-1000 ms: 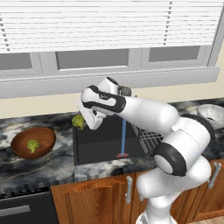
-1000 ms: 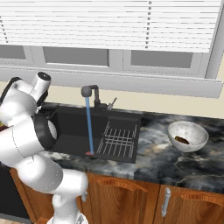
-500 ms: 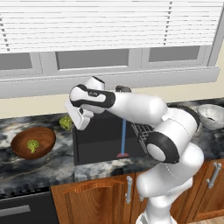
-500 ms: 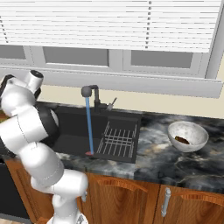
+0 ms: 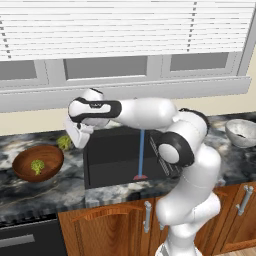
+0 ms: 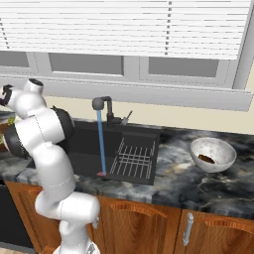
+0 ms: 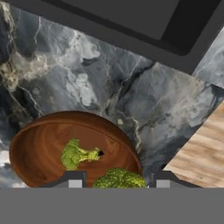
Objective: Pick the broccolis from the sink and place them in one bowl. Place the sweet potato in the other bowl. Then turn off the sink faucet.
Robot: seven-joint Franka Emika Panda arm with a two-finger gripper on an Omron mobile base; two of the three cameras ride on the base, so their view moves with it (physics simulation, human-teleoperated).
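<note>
Hand view: tool [image 7: 116, 183] clamped on 2nd broccoli [image 7: 118, 178] moving toward wooden bowl [image 7: 35, 153] near tabletop's [image 7: 131, 100] front edge, w/ 1st floret [image 7: 76, 154] inside, not yet ready for drop.

Dark marble counter [image 5: 45, 192] with pale veining, running along both sides of the basin; same slab [image 6: 198, 186] seen from the right. Brown wood cabinet doors [image 6: 134, 228] below, metal bar handles [image 6: 187, 229]. Black appliance front [image 5: 30, 240] at lower left under the counter edge. Grey-framed window [image 5: 105, 75] above, white slatted blinds [image 6: 124, 27] down over most of it, wide grey sill [image 6: 149, 94]. Cream wall strip under sill. Blue water column [image 6: 101, 144] falling straight, small red patch at its foot. Light wood floor [image 7: 201, 148] in hand view.
</note>
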